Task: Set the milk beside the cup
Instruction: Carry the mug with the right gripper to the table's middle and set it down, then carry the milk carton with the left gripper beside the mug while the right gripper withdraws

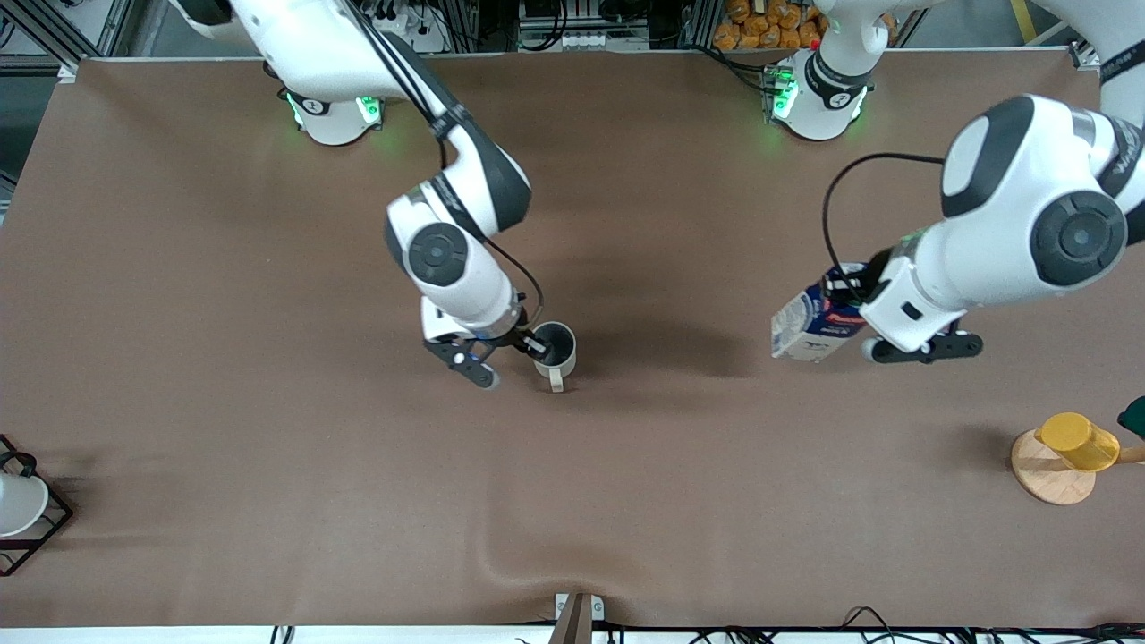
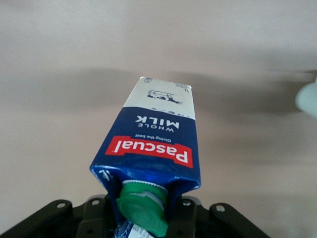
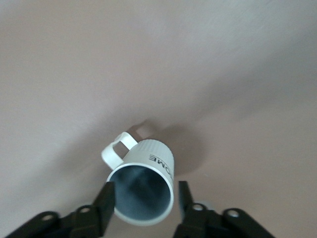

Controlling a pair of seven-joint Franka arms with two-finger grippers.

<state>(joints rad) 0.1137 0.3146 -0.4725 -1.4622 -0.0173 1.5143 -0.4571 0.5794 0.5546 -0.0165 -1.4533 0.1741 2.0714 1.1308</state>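
Note:
The milk (image 1: 809, 324), a dark blue carton with a green cap (image 2: 141, 206) and a red label, hangs tilted in my left gripper (image 1: 850, 304), which is shut on its top by the cap. It fills the left wrist view (image 2: 153, 144), above the gripper (image 2: 143, 218). The cup (image 1: 556, 351), a cream-white mug with a grey interior, stands upright near the table's middle, well apart from the milk toward the right arm's end. My right gripper (image 1: 514, 358) is open with its fingers above the cup (image 3: 143, 188), clear of it.
A yellow cup (image 1: 1078, 441) on a round wooden base (image 1: 1048, 474) stands toward the left arm's end, nearer the front camera than the milk. A white cup (image 1: 16, 505) in a black wire rack sits at the right arm's end. The brown table cover wrinkles (image 1: 537, 555) near the front edge.

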